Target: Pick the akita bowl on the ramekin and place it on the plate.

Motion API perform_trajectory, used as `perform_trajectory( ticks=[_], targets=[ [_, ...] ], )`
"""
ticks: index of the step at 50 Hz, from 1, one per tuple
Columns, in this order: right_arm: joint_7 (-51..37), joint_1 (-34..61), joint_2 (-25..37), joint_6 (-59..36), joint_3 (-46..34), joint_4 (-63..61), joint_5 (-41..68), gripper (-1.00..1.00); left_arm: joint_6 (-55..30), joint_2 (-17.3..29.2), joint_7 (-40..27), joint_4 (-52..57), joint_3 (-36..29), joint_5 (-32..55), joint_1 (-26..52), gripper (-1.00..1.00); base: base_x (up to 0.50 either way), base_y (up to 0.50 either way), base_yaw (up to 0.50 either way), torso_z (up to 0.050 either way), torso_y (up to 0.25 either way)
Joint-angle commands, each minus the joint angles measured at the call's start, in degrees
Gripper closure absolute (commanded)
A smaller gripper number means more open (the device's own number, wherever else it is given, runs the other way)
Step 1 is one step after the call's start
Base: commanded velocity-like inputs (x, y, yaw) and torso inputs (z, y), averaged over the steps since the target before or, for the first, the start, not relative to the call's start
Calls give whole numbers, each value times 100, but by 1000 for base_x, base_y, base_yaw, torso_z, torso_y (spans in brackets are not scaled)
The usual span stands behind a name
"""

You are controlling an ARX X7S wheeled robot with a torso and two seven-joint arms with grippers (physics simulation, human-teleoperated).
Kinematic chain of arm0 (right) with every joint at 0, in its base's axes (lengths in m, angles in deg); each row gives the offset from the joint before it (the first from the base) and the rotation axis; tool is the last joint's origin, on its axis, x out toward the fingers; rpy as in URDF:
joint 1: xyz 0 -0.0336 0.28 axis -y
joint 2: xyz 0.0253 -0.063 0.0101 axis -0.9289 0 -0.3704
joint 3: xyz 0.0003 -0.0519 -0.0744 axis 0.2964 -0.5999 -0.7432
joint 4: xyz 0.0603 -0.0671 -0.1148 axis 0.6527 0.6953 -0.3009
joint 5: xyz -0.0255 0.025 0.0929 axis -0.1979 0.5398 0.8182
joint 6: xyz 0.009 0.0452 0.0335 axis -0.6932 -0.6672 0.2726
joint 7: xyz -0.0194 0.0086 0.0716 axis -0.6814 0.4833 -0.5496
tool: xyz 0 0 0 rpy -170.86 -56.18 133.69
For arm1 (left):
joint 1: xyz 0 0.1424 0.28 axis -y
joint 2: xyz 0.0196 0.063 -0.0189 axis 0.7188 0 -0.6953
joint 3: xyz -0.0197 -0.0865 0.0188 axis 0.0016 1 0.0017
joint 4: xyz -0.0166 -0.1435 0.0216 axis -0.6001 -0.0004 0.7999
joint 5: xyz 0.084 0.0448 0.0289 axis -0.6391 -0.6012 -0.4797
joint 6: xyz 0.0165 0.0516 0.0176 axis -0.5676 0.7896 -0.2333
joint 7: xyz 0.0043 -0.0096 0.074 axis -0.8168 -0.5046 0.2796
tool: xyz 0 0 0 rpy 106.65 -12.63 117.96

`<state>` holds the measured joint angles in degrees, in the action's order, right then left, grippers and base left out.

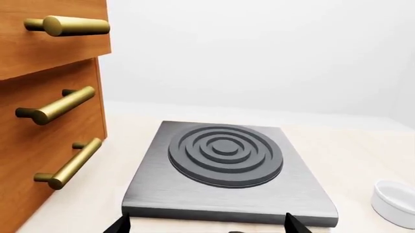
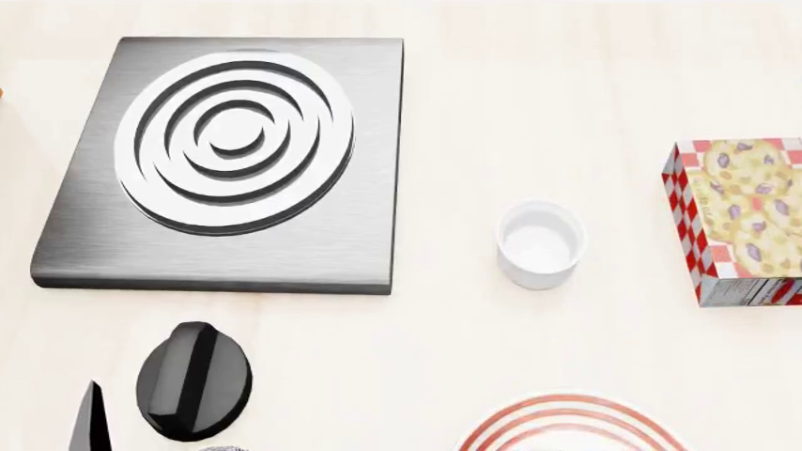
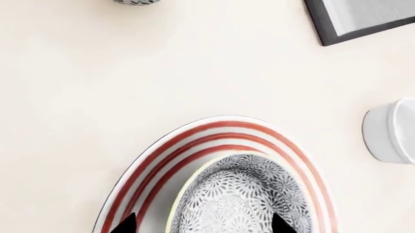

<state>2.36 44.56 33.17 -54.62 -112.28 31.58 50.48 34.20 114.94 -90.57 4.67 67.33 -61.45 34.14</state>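
Speckled akita bowl [image 3: 241, 199] sits directly between the right end effector's [image 3: 202, 224] spread, released fingertips, over the red-ringed plate [image 3: 162, 155].

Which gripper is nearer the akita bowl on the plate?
Right. The right gripper straddles the akita bowl on the plate; the left gripper faces the hotplate.

Both arms low, little of either tool in view

In the left wrist view the left tool [image 1: 206, 225] shows only as two dark fingertips [image 1: 118, 224] set well apart at the frame's edge, so it stands wide. The right tool [image 3: 202, 224] likewise shows two black tips [image 3: 124, 224] spread wide. In the head view a rounded black stove knob [image 2: 192, 380] and a thin dark sliver sit low at left.
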Motion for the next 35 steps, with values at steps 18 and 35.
perform_trajectory(
  ticks=[18, 35],
  targets=[
    [-549, -111, 504, 1606, 431, -285, -121, -100, -18, 37, -48, -3, -26, 17, 26, -100, 0, 0, 0, 0, 0],
    [-2085, -1124, 325, 3787, 374, 806, -1075, -100, 19, 62, -73, -9, -31, 3, 18, -100, 0, 0, 0, 0, 0]
  ],
)
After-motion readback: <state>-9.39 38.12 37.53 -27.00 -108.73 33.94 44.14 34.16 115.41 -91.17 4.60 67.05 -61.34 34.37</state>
